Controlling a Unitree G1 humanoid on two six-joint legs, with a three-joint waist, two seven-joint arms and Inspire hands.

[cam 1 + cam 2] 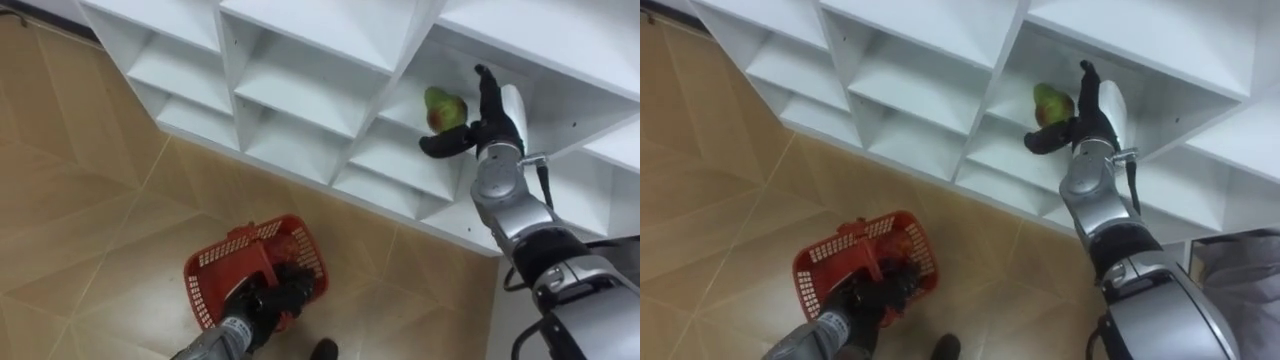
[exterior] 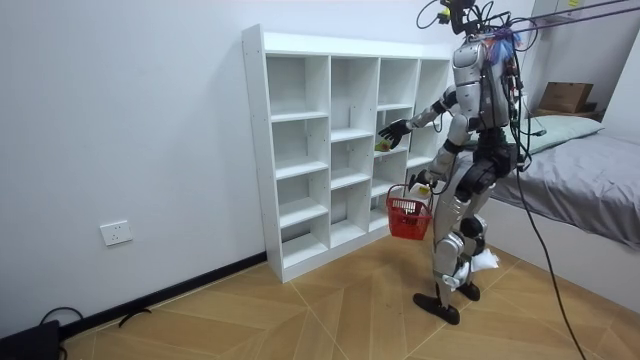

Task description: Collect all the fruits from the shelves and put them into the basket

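A green fruit with a red blush (image 1: 443, 108) lies in a compartment of the white closet shelf unit (image 1: 228, 62). My right hand (image 1: 492, 112) is inside that compartment, right beside the fruit. It is open, with the thumb stretched under the fruit and the fingers straight up behind it. Low at my left side, my left hand (image 1: 266, 304) is shut on the handle of a red plastic basket (image 1: 213, 272). What lies in the basket I cannot make out. In the room view I stand facing the closet (image 2: 300, 115), right hand (image 2: 395, 130) reaching to the fruit (image 2: 383, 146), basket (image 2: 408, 215) hanging at hip height.
The other shelf compartments look bare. A wooden floor (image 1: 90, 200) lies below the closet. Behind me stands a bed (image 2: 590, 180) with a cardboard box (image 2: 565, 97) beyond it. A dark bag (image 2: 25, 340) lies on the floor at the room view's left.
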